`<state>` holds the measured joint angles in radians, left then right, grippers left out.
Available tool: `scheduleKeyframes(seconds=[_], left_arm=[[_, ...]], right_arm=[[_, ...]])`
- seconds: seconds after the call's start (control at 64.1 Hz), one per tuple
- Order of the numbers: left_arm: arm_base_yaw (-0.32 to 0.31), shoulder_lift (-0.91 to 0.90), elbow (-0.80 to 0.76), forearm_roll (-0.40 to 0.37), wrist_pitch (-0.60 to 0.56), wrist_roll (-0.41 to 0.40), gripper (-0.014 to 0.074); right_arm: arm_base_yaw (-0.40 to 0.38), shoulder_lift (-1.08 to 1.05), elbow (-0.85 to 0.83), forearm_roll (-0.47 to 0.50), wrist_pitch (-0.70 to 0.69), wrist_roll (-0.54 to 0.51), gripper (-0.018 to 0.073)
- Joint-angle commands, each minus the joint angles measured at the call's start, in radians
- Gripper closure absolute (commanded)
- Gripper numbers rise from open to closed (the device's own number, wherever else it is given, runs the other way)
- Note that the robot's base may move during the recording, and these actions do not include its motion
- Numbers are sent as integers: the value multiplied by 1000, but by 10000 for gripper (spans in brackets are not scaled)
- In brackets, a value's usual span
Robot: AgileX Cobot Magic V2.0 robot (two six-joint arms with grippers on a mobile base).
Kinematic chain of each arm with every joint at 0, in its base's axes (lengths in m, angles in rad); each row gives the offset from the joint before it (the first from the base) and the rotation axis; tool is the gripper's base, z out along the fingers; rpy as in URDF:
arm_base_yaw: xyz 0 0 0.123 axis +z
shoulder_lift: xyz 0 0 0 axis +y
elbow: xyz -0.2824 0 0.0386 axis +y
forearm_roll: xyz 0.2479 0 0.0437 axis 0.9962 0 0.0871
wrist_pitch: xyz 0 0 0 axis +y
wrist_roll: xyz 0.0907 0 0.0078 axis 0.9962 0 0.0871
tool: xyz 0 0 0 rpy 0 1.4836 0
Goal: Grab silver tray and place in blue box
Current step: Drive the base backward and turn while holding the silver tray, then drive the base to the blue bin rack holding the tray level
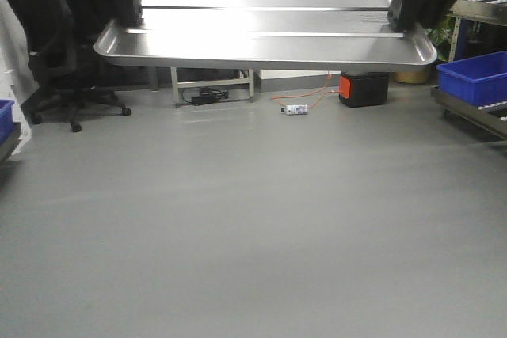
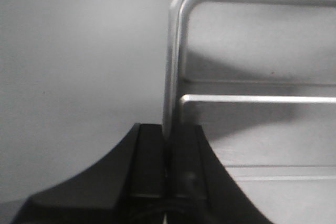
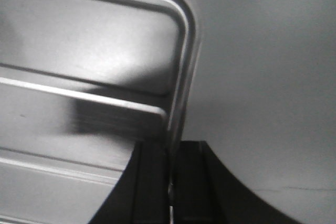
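The silver tray (image 1: 265, 33) hangs level in the air across the top of the front view, shiny, with two raised lines along its floor. My left gripper (image 1: 127, 23) is shut on its left short rim, and my right gripper (image 1: 398, 23) is shut on its right short rim. In the left wrist view the black fingers of the left gripper (image 2: 168, 129) pinch the tray's (image 2: 252, 129) rolled edge. The right gripper (image 3: 170, 148) pinches the tray's (image 3: 79, 66) opposite edge the same way. The blue box (image 1: 478, 77) sits on a metal rack at the far right, below tray height.
A black office chair (image 1: 55, 45) stands at the back left. Under the tray are metal table legs (image 1: 212, 85), cables, a small bottle (image 1: 296, 109) and an orange-and-black case (image 1: 364, 87). Another blue edge (image 1: 5, 120) shows at the far left.
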<state>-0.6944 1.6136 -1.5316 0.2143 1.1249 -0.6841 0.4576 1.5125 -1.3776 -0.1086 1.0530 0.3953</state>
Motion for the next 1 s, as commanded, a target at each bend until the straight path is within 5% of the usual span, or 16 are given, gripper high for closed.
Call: scheduleKeyframes(seconds=[0.0, 0.982], left_arm=[[2, -43, -32, 72, -7, -7, 701], [3, -43, -32, 57, -9, -7, 701]], right_arm=[[-2, -44, -28, -65, 10, -20, 503], [-3, -44, -28, -65, 13, -20, 503]])
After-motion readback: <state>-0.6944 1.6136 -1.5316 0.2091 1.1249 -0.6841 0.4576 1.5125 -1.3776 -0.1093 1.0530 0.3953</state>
